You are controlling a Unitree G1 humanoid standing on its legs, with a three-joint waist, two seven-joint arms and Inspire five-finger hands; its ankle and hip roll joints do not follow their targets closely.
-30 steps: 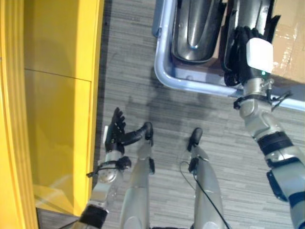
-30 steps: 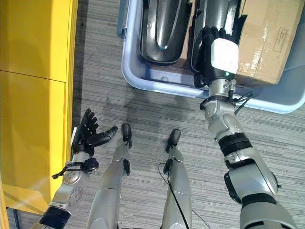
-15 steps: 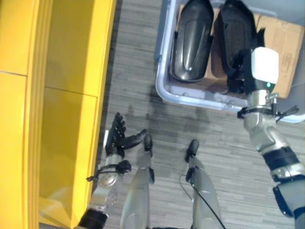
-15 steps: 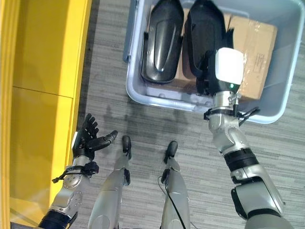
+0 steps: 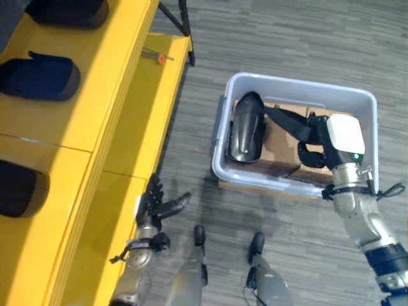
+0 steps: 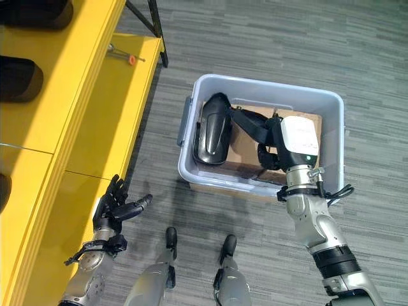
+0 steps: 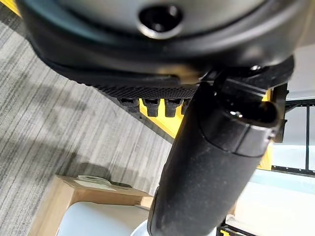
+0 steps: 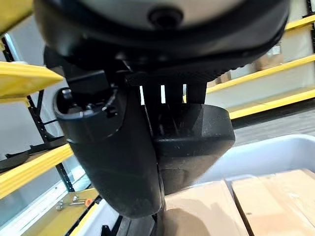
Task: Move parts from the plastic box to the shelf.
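The pale blue-grey plastic box [image 6: 331,146] sat on the grey carpeted floor [image 6: 268,44], just beside the yellow metal shelf [image 5: 137,111]. Inside it lay closed brown cardboard boxes [image 5: 280,137] and one glossy black moulded plastic part [image 5: 245,131], resting lengthwise along the box's shelf-side wall.

The right hand [image 6: 275,150] was over the box, fingers and thumb curled round a second black moulded part [image 6: 250,124]. That part was raised above the cardboard and tilted, its far end touching or just beside the part that lay in the box. The right wrist view showed it gripped between thumb and fingers [image 8: 172,93].

The left hand [image 5: 155,204] hung low beside the shelf's front edge, fingers spread and relaxed, holding nothing.

On the upper shelf boards lay three dark parts, one of them [image 5: 38,75] flat near the edge. A small tool with a red tip [image 5: 156,57] lay on the lower board's far end.
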